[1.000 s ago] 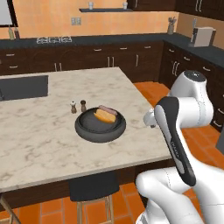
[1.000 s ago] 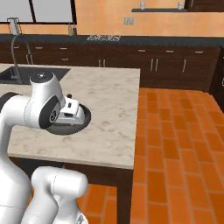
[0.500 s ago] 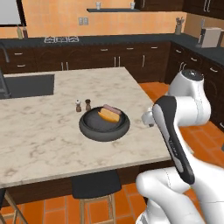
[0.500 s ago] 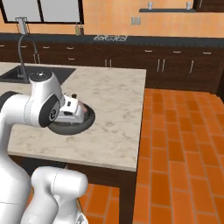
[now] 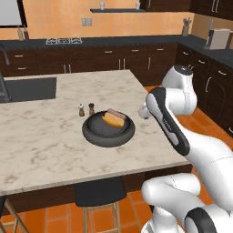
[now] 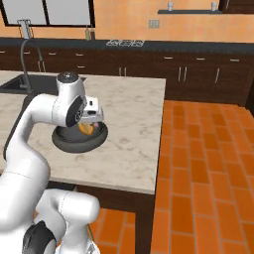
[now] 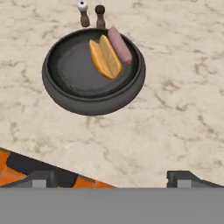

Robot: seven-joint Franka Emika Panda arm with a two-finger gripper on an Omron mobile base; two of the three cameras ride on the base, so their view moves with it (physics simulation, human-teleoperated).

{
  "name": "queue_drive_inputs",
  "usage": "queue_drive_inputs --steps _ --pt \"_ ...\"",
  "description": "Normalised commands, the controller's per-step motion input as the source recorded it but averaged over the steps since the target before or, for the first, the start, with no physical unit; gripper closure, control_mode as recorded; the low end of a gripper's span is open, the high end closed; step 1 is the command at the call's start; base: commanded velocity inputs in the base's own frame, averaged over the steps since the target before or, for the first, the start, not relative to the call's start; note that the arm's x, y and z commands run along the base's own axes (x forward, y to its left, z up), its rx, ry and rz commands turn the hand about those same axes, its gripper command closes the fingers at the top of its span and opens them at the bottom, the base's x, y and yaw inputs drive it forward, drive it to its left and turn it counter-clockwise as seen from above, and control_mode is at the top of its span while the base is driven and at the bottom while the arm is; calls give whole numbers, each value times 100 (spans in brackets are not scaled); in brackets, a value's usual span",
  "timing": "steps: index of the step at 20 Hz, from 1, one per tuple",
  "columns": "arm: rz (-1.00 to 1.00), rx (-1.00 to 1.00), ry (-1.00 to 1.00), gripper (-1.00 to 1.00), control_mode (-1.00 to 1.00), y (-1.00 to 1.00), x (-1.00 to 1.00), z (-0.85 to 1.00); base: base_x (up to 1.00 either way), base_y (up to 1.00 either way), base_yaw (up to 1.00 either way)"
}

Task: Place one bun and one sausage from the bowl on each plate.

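Bun (image 7: 105, 58) parallel sausage (image 7: 120, 45) (bowl (image 7: 65, 94)).

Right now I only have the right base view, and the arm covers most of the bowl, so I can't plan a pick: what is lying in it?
Observer: In the hand view the bowl holds one bun, split open, with a pink sausage alongside it, toward the rim.
Operator: Anything standing close to the bowl?
Observer: Two small shakers, one white-topped and one dark, stand close together just outside its rim, near the sausage's end.
Operator: And the tool?
Observer: The tool is open with nothing between its tips; it hangs above the edge of the counter, short of the bowl.
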Motion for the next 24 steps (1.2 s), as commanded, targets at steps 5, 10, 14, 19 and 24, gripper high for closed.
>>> queue_drive_inputs --steps 5,10,14,19,24 --pt "-1 -19 11 -100 -100 44 100 -8 0 0 0" --pt "-2 -8 5 -100 -100 46 87 -64 0 0 0" --pt "-2 0 -1 -100 -100 16 75 -31 0 0 0" --pt "-2 0 5 -100 -100 16 62 -76 0 0 0" --pt "-3 0 3 -100 -100 21 68 -15 0 0 0"
